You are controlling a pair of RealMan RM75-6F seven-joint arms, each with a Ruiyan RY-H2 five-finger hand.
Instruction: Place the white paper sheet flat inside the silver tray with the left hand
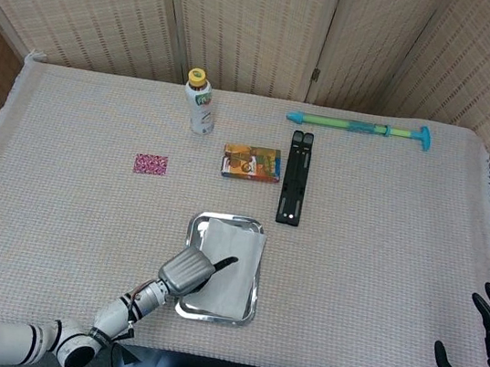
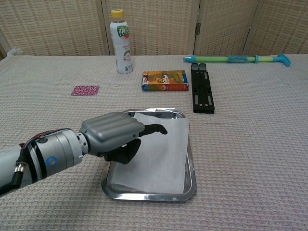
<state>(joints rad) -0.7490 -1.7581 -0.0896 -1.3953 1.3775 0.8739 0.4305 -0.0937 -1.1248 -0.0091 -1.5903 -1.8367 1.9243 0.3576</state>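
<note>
The silver tray sits near the table's front edge, with the white paper sheet lying flat inside it. In the chest view the sheet covers most of the tray, its right edge against the right rim. My left hand hovers over the tray's left side, fingers curled under, with one dark finger stretched out over the sheet's far part. Whether it touches the paper is unclear. From the head view that hand covers the tray's near left part. My right hand hangs off the table's right front corner, fingers spread.
Beyond the tray lie a colourful box, a black folded stand, a white bottle with a yellow cap, a blue-green stick and a small pink patch. A woven screen stands behind the table.
</note>
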